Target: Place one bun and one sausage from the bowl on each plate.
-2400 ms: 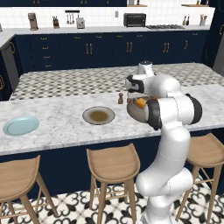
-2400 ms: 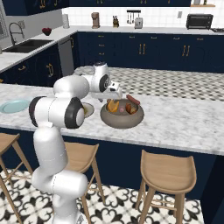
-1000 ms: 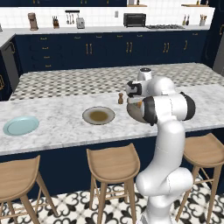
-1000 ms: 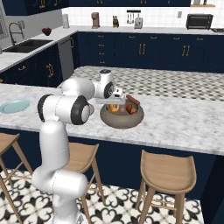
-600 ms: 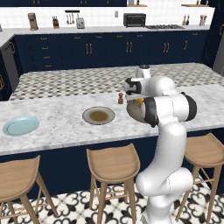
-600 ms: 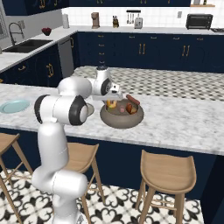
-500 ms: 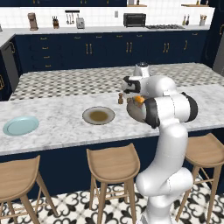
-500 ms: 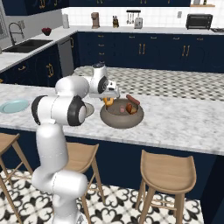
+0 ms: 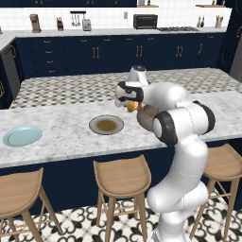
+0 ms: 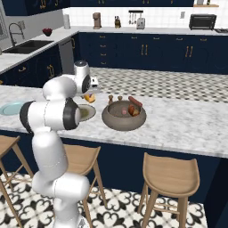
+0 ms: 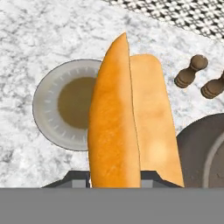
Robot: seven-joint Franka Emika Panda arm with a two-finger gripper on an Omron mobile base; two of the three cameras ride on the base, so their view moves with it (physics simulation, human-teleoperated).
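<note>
Between the grey-tan plate (image 9: 107,125) and the bowl (image 10: 124,116) runs a narrow strip of bare table (image 9: 61,137), and a wide bare stretch separates that plate from the pale blue plate (image 9: 22,135). Two small brown shakers (image 11: 192,70) stand just beyond the bowl's rim, crowding its far side.

So the surface here is a white-grey marble island counter (image 9: 71,137) with a checkered strip running along its far side. Sitting right on it: a pale blue plate (image 9: 22,135) way off at the left end, a grey-tan plate with a brown centre (image 9: 107,125) nearer the middle, and the big dark stone bowl (image 10: 124,115) just to the right of that one. Two little brown shakers (image 11: 199,76) stand close together behind the bowl, near its rim.
</note>
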